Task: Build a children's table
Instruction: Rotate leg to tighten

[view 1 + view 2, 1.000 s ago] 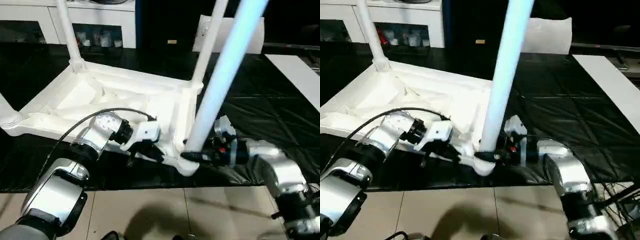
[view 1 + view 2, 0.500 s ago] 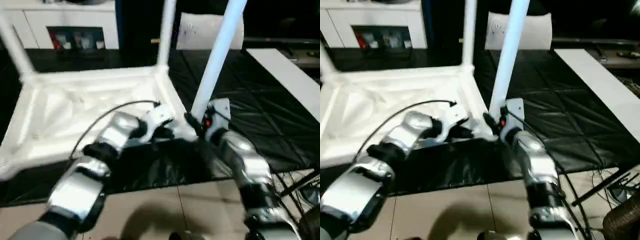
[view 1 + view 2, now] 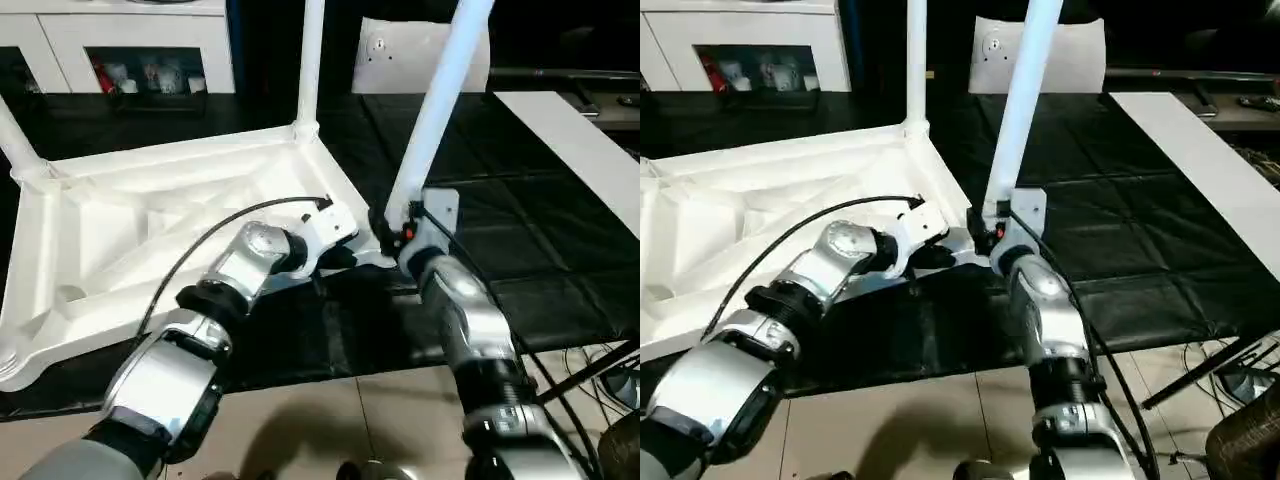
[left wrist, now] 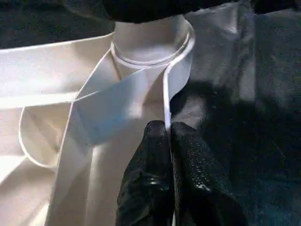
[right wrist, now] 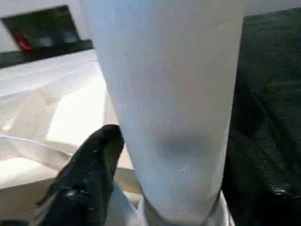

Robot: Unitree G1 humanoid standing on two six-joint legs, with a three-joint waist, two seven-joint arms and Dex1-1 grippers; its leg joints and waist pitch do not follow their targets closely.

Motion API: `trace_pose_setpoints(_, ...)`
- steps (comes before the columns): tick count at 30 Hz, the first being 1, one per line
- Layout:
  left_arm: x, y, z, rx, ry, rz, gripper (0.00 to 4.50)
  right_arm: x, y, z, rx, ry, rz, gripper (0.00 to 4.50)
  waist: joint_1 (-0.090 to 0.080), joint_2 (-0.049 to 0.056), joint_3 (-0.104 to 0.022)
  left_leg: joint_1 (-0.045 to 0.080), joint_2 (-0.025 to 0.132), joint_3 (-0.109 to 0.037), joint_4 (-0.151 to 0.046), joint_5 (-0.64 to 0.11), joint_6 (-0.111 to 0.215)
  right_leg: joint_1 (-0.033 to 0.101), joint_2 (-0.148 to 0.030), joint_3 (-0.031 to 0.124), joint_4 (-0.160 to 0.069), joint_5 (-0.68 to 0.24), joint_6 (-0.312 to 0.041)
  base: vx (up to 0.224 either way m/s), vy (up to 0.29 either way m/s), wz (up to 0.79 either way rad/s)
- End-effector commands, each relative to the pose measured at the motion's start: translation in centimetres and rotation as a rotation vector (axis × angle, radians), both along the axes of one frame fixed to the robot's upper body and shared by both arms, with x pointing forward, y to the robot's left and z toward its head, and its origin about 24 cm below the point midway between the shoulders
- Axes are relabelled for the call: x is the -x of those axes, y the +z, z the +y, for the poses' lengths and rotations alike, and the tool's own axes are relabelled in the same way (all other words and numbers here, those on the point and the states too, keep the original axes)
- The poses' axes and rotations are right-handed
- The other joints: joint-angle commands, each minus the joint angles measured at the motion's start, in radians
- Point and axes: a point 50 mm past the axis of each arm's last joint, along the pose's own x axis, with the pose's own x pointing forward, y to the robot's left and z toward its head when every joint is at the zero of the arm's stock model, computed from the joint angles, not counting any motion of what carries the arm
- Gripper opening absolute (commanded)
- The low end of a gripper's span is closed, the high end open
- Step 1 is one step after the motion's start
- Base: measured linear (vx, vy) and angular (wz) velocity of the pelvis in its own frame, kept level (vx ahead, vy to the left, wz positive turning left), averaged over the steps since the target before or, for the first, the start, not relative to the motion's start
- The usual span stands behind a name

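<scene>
**Seating a leg in the near corner socket**

Lying upside down on the black mat (image 3: 560, 260), the tabletop (image 3: 130, 230) shows its ribbed underside upward, presumably so the corner sockets face up to take the legs. Four legs stand in it: two at the far corners (image 3: 310, 60), one at the near-left corner (image 3: 15, 140), and the near-right leg (image 3: 440, 100), tilted a little to the right, which both arms attend. The right gripper (image 3: 392, 232) is opening around that leg's base just above the socket, a black finger (image 5: 89, 174) beside the tube, seemingly to steer it home. The left gripper (image 4: 170, 141) pinches the tabletop's thin edge rim beside the same socket (image 4: 150, 42), fingers nearly together, likely to steady the top against the push. No brand, label or readable writing appears on the table parts.
</scene>
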Motion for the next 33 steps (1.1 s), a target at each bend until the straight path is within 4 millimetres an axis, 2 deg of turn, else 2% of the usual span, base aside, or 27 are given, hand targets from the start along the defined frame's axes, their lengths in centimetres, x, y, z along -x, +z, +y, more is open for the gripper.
trace_pose_setpoints(1, 0.2, 0.8, -1.0, 0.023, -0.092, -0.062, 0.00, 1.3, -0.4, 0.9, -0.022, 0.136, -0.018, 3.52, 0.009, 0.007, -0.068, -0.002, 0.016, 0.002, -0.051, -0.112, 0.101, 0.075, -0.069, 0.049, -0.058, -0.090, -0.232, 0.000, 0.000, 0.00)
trace_pose_setpoints(5, 0.3, 0.7, -0.3, 0.028, -0.120, -0.087, 0.00, 3.1, -0.5, -2.1, -0.007, 0.156, -0.067, 3.86, 0.018, 0.007, -0.068, 0.000, 0.017, 0.004, -0.051, -0.128, 0.112, 0.076, -0.070, 0.050, -0.061, -0.096, -0.233, 0.000, 0.000, 0.00)
trace_pose_setpoints(6, 0.3, 0.7, -0.2, 0.027, -0.118, -0.088, 0.00, 3.2, -0.5, -2.3, -0.010, 0.155, -0.066, 3.96, 0.022, 0.010, -0.068, 0.001, 0.017, 0.004, -0.051, -0.134, 0.112, 0.076, -0.069, 0.049, -0.063, -0.107, -0.230, 0.000, 0.000, 0.00)
trace_pose_setpoints(7, 0.2, 0.6, 0.1, 0.021, -0.112, -0.093, 0.00, 3.9, -0.5, -3.4, -0.013, 0.145, -0.067, 4.01, 0.026, 0.007, -0.064, 0.001, 0.018, 0.004, -0.053, -0.162, 0.106, 0.075, -0.069, 0.049, -0.071, -0.165, -0.211, 0.000, 0.000, 0.00)
trace_pose_setpoints(8, 0.2, 0.4, 0.3, 0.019, -0.099, -0.095, 0.00, 4.4, -0.5, -4.1, 0.004, 0.139, -0.075, 4.07, 0.026, 0.006, -0.064, 0.003, 0.018, 0.005, -0.053, -0.172, 0.100, 0.072, -0.070, 0.049, -0.072, -0.191, -0.207, 0.000, 0.000, 0.00)
trace_pose_setpoints(10, 0.1, 0.3, 0.5, 0.022, -0.076, -0.096, 0.00, 4.9, -0.5, -4.5, 0.021, 0.149, -0.085, 4.30, 0.027, 0.005, -0.064, -0.002, 0.017, 0.002, -0.055, -0.175, 0.084, 0.075, -0.070, 0.047, -0.076, -0.245, -0.180, 0.000, 0.000, 0.00)
trace_pose_setpoints(12, 0.1, 0.3, 0.6, 0.075, -0.043, -0.101, 0.00, 6.3, -0.1, -4.8, 0.004, 0.213, -0.112, 4.44, 0.029, 0.001, -0.066, 0.000, 0.016, 0.003, -0.053, -0.182, 0.083, 0.072, -0.069, 0.046, -0.080, -0.278, -0.164, 0.000, 0.000, 0.00)
trace_pose_setpoints(15, 0.2, 0.6, 0.6, 0.161, -0.029, -0.091, 0.00, 7.7, 0.6, -4.3, -0.030, 0.293, -0.130, 4.47, 0.030, -0.002, -0.063, -0.008, 0.015, 0.000, -0.055, -0.177, 0.094, 0.074, -0.069, 0.044, -0.083, -0.310, -0.136, 0.000, 0.000, 0.00)
trace_pose_setpoints(16, 0.4, 0.6, 0.8, 0.187, -0.032, -0.083, 0.44, 8.2, 1.2, -3.6, -0.056, 0.341, -0.144, 4.50, 0.031, -0.001, -0.065, -0.007, 0.015, -0.001, -0.055, -0.174, 0.094, 0.075, -0.070, 0.044, -0.085, -0.322, -0.130, 0.000, 0.000, 0.00)
trace_pose_setpoints(17, 0.5, 0.6, 0.9, 0.191, -0.038, -0.077, 0.44, 8.4, 1.4, -3.3, -0.069, 0.358, -0.147, 4.50, 0.028, -0.001, -0.065, -0.008, 0.014, 0.000, -0.054, -0.173, 0.094, 0.072, -0.068, 0.044, -0.085, -0.323, -0.129, 0.000, 0.000, 0.00)
trace_pose_setpoints(18, 0.7, 0.5, 1.0, 0.190, -0.047, -0.070, 0.55, 8.6, 1.7, -3.0, -0.083, 0.378, -0.152, 4.50, 0.029, -0.001, -0.065, -0.009, 0.013, 0.000, -0.053, -0.170, 0.095, 0.076, -0.070, 0.044, -0.083, -0.320, -0.136, 0.000, 0.000, 0.00)
trace_pose_setpoints(19, 0.8, 0.5, 1.5, 0.230, -0.019, -0.065, 0.67, 8.7, 2.3, -2.5, -0.097, 0.398, -0.182, 4.50, 0.030, 0.006, -0.067, -0.003, 0.021, 0.000, -0.054, -0.174, 0.091, 0.067, -0.071, 0.046, -0.081, -0.307, -0.159, 0.000, 0.000, 0.00)
trace_pose_setpoints(22, 1.4, 0.7, 3.0, 0.322, 0.059, -0.053, 0.98, 8.3, 3.6, -1.3, -0.119, 0.412, -0.239, 4.50, 0.025, 0.008, -0.064, -0.006, 0.023, 0.000, -0.058, -0.195, 0.073, 0.063, -0.069, 0.045, -0.078, -0.308, -0.171, 0.000, 0.000, 0.00)
trace_pose_setpoints(24, 1.6, 0.8, 3.5, 0.341, 0.078, -0.051, 1.01, 8.1, 3.8, -1.1, -0.128, 0.407, -0.245, 4.50, 0.023, 0.011, -0.065, 0.000, 0.024, 0.000, -0.057, -0.208, 0.064, 0.059, -0.069, 0.046, -0.079, -0.322, -0.169, 0.000, 0.000, 0.00)
trace_pose_setpoints(25, 2.3, 0.7, 4.8, 0.377, 0.128, -0.040, 1.05, 7.7, 4.3, -0.8, -0.141, 0.390, -0.258, 4.50, 0.023, 0.011, -0.064, 0.002, 0.028, -0.001, -0.059, -0.215, 0.050, 0.059, -0.070, 0.049, -0.074, -0.315, -0.168, 0.000, 0.000, 0.00)
trace_pose_setpoints(26, 2.7, 0.6, 5.5, 0.384, 0.145, -0.034, 1.11, 7.5, 4.5, -0.6, -0.151, 0.383, -0.262, 4.50, 0.022, 0.010, -0.062, -0.003, 0.025, -0.001, -0.061, -0.211, 0.052, 0.058, -0.069, 0.048, -0.076, -0.318, -0.167, 0.000, 0.000, 0.00)
trace_pose_setpoints(27, 2.7, 0.6, 5.5, 0.384, 0.145, -0.034, 1.11, 7.5, 4.5, -0.6, -0.151, 0.383, -0.262, 4.50, 0.020, 0.013, -0.061, -0.001, 0.024, 0.000, -0.061, -0.217, 0.047, 0.056, -0.066, 0.048, -0.078, -0.330, -0.158, 0.000, 0.000, 0.00)
trace_pose_setpoints(28, 3.1, 0.5, 6.2, 0.387, 0.162, -0.029, 1.37, 7.3, 4.6, -0.4, -0.162, 0.377, -0.263, 4.50, 0.020, 0.013, -0.062, 0.003, 0.023, 0.003, -0.059, -0.220, 0.044, 0.053, -0.064, 0.049, -0.079, -0.329, -0.151, 0.000, 0.000, 0.00)
trace_pose_setpoints(29, 4.2, 0.1, 7.5, 0.384, 0.194, -0.010, 1.37, 6.8, 4.8, -0.2, -0.164, 0.349, -0.264, 4.50, 0.019, 0.015, -0.064, 0.000, 0.023, 0.002, -0.060, -0.207, 0.041, 0.056, -0.064, 0.051, -0.076, -0.305, -0.149, 0.000, 0.000, 0.00)
trace_pose_setpoints(30, 4.2, 0.1, 7.5, 0.384, 0.194, -0.010, 1.42, 6.8, 4.8, -0.2, -0.164, 0.349, -0.264, 4.50, 0.017, 0.016, -0.063, -0.001, 0.026, -0.001, -0.063, -0.197, 0.036, 0.055, -0.065, 0.051, -0.070, -0.275, -0.160, 0.000, 0.000, 0.00)
trace_pose_setpoints(32, 6.4, -0.2, 9.5, 0.360, 0.223, 0.019, 1.58, 5.8, 4.6, 0.0, -0.134, 0.292, -0.231, 4.50, 0.016, 0.019, -0.062, 0.004, 0.026, 0.001, -0.063, -0.209, 0.024, 0.051, -0.063, 0.052, -0.068, -0.279, -0.157, 0.000, 0.000, 0.00)
trace_pose_setpoints(33, 6.4, -0.2, 9.5, 0.360, 0.223, 0.019, 1.74, 5.8, 4.6, 0.0, -0.134, 0.292, -0.231, 4.50, 0.013, 0.020, -0.061, 0.001, 0.027, -0.002, -0.065, -0.209, 0.019, 0.054, -0.064, 0.052, -0.064, -0.276, -0.161, 0.000, 0.000, 0.00)
